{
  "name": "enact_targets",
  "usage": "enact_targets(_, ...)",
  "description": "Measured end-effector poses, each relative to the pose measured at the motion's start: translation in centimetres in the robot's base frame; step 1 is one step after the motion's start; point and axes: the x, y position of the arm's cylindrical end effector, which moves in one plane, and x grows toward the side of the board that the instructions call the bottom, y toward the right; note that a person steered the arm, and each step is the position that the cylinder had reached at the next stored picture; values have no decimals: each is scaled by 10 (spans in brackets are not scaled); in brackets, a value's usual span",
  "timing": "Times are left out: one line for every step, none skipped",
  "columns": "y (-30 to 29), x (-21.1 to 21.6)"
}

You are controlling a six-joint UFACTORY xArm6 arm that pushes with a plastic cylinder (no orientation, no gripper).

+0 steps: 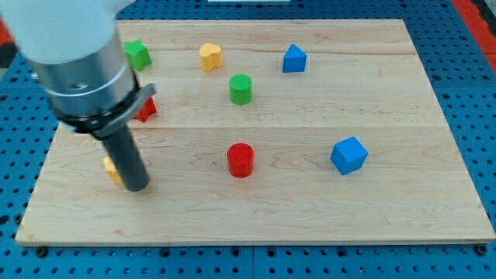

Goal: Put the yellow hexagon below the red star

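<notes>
My tip [136, 186] sits low at the view's left on the pale wooden desk [310, 225], touching the small yellow hexagon block [112, 168], which peeks out just left of the rod. There is no gripper here, only the dark rod. The red round block [241, 160] and blue cube [349, 155] are well apart to the right. Farther up, the red star block [146, 108] hides partly behind the arm, above the hexagon. Beyond are the green round block [241, 88], green block [138, 54], yellow heart block [210, 56] and blue block [294, 59].
</notes>
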Motion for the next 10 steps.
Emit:
enact_targets(-23,-7)
enact_targets(-45,11)
enact_targets(-46,8)
enact_targets(-30,6)
enact_targets(-27,0)
enact_targets(-27,-18)
enact_targets(-35,-25)
enact_targets(-11,-15)
enact_targets(30,-51)
enact_targets(-11,-67)
